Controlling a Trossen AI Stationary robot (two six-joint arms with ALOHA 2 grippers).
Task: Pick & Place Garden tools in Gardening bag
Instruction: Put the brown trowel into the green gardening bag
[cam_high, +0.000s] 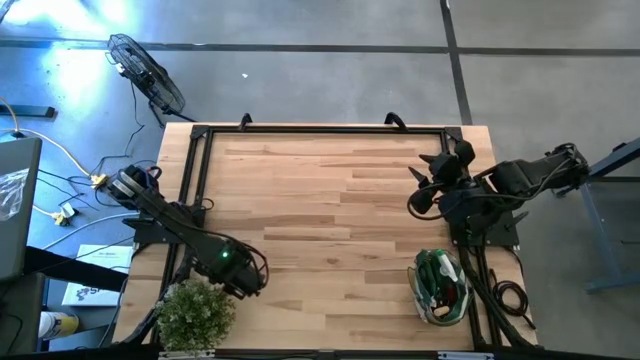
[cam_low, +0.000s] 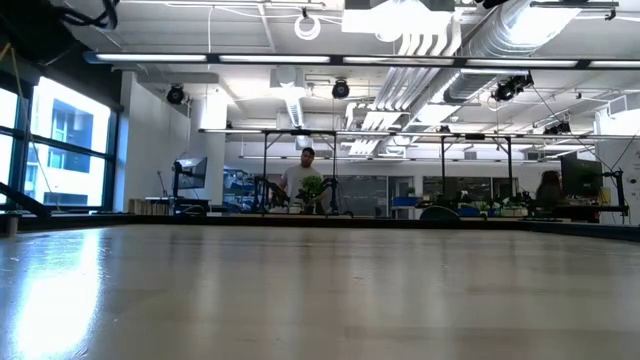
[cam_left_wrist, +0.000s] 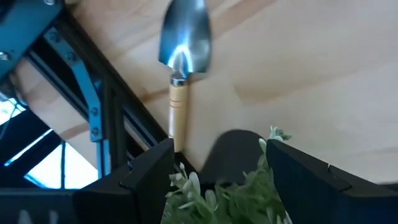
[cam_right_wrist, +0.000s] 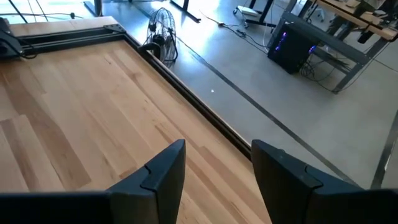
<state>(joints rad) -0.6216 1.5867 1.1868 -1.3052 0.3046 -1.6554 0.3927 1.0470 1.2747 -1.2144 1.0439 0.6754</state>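
Gardening bag (cam_high: 440, 287) lies at the near right corner of the surface (cam_high: 330, 200) in the high view, its rounded mouth turned upward, with green and what may be a red piece showing inside, though the contents are too small to sort out. 1 trowel (cam_left_wrist: 184, 68), silver blade and wooden handle, shows only in the left wrist view, flat on the wood beside the dark frame rail, its handle pointing toward the left gripper (cam_left_wrist: 217, 180). That gripper hangs low over the near left corner, its 2 fingers spread wide with nothing between them but the leaves of the potted plant (cam_high: 195, 315) just below. The plant stands at the near left corner, touching or almost touching the arm's end in the high view. Right gripper (cam_right_wrist: 214, 177) is raised over the right side of the surface, well apart from the bag, fingers parted and empty, facing across bare wood. A floor fan (cam_high: 148, 75) stands beyond the far left corner. In the low view a person (cam_low: 303, 180) stands far back in the room.
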